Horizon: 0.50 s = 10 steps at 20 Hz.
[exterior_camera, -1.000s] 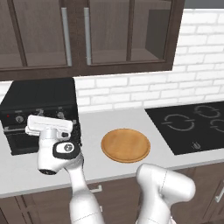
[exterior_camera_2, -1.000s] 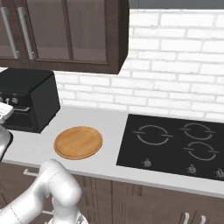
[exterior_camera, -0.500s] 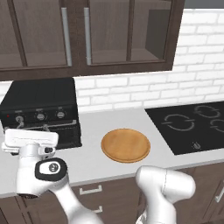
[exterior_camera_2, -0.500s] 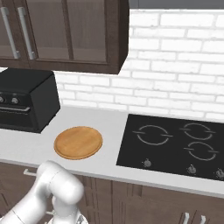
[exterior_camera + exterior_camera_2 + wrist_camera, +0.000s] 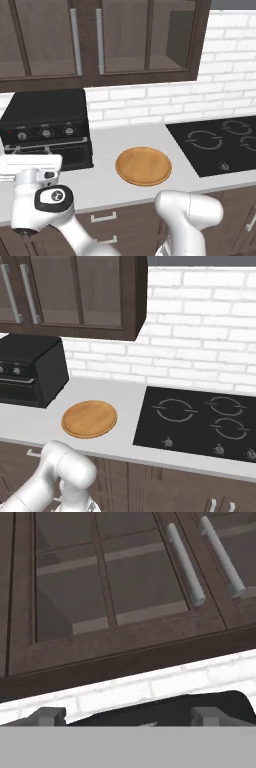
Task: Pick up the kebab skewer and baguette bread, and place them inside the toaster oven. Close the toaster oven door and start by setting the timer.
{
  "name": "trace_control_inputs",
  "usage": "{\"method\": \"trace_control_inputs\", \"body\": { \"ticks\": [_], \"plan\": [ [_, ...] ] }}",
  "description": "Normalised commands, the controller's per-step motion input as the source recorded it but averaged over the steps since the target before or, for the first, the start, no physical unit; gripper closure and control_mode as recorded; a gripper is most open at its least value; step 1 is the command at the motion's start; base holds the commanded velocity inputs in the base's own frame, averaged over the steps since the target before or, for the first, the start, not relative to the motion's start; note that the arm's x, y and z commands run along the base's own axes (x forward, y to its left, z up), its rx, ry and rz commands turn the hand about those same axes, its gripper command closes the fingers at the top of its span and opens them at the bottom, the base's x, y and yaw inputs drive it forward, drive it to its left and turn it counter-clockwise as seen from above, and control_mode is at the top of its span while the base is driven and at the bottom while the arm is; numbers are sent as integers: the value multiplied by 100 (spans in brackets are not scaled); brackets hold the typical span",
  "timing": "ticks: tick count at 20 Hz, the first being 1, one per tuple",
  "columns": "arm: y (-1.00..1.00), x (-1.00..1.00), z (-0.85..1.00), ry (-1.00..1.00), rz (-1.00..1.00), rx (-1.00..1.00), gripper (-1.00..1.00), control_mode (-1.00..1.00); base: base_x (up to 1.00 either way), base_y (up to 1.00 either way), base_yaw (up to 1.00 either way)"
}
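Gripper (image 5: pixel 127 714): drawn back from the toaster oven (image 5: pixel 47 127) over the last second, from a post just before its front to one nearer the robot's base and lower, beside the tabletop (image 5: pixel 107 182) edge on the oven's side; the hand view looks up past the oven's top at the glass-fronted wall cabinets (image 5: pixel 115 587). Two small grey finger tips (image 5: pixel 47 716) stand well apart at the bottom of that view, nothing between them, so the gripper is wide and empty. Round wooden plate (image 5: pixel 144 165): on the tabletop just right of the oven, bare. Toaster oven: against the brick wall, long axis running side to side along it, front facing out toward the robot; three silver knobs (image 5: pixel 46 133) in a row across the upper front. Toaster oven door (image 5: pixel 55 154): appears raised against the front, though the arm covers part of it. Kebab skewer and baguette bread: presumably already inside the oven, not confirmable through the dark front. Judgement: the withdrawal suggests either the timer step is finished or the arm is repositioning for a knob. Cooktop (image 5: pixel 220 145): beyond the plate, well right of the oven.
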Motion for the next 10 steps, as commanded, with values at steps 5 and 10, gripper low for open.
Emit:
{"method": "trace_control_inputs", "body": {
  "ticks": [5, 10],
  "plan": [
    [-14, 5, 0, 10, 0, -9, -100, -100, 0, 0, 0],
    [-16, 25, -1, 0, 0, 0, -100, -100, 0, 0, 0]
  ]
}}
